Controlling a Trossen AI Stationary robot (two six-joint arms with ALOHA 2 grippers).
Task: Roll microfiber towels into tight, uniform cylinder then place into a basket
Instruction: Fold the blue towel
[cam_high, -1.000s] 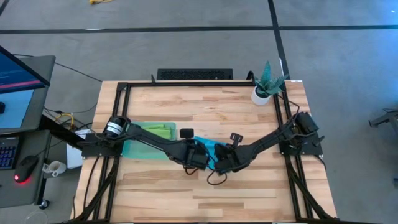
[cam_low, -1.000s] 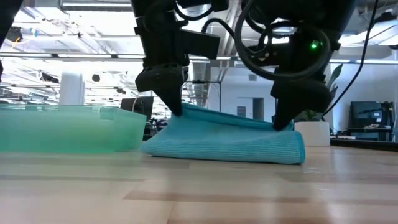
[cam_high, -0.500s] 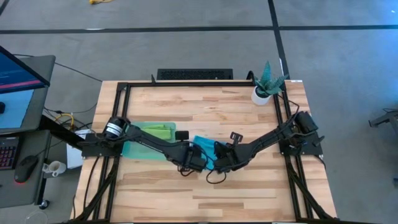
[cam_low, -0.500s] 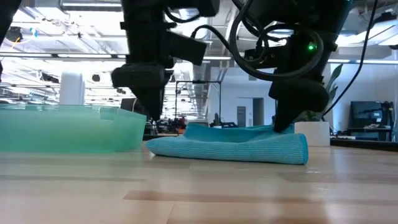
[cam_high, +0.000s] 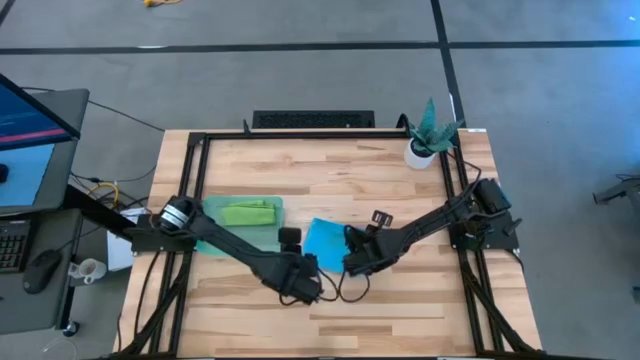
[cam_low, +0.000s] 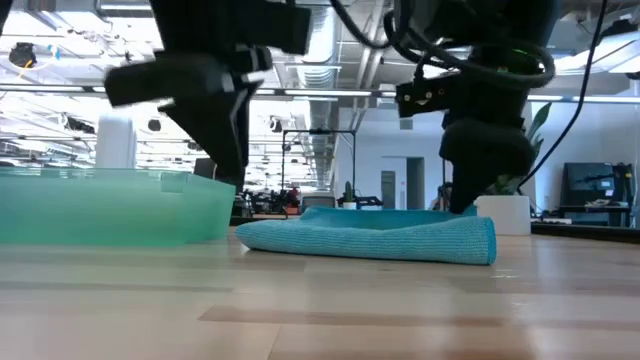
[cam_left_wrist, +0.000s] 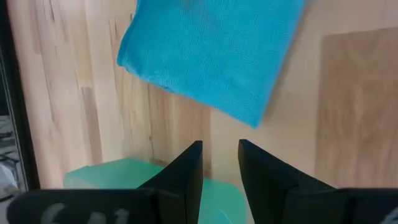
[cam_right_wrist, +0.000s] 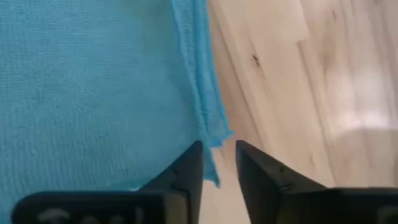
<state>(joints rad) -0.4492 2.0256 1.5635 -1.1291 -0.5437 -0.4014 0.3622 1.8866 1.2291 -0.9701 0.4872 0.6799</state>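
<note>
The blue towel (cam_high: 325, 240) lies folded flat on the wooden table (cam_high: 400, 310), with layered edges showing in the right wrist view (cam_right_wrist: 93, 81). My right gripper (cam_right_wrist: 217, 158) is open and points down over the towel's right end (cam_low: 470, 225), its fingers on either side of a loose edge. My left gripper (cam_left_wrist: 221, 155) is open and stands clear of the towel (cam_left_wrist: 211, 56), nearer the table's front edge (cam_high: 303, 290). The lime green towel (cam_high: 245, 212) lies in the teal basket (cam_high: 270, 228), left of the blue one. My right gripper's fingertips (cam_right_wrist: 189, 162) stand at the towel's edge near a corner (cam_right_wrist: 211, 134), coming from above and slanting down. I cannot tell whether they touch the cloth. The towel lies flat on the table.
A potted plant (cam_high: 428, 135) stands at the far right corner. The basket's wall (cam_low: 110, 205) rises just left of the blue towel. Bare wood lies along the near side and in the far middle. A black frame (cam_high: 200, 140) runs around the table's edges.
My left gripper has let go of the blue towel's left end and drawn back toward the table's near edge. That end, which was pulled up into a peak, has dropped, and the towel now lies flat. My right gripper has stayed over the right end.
</note>
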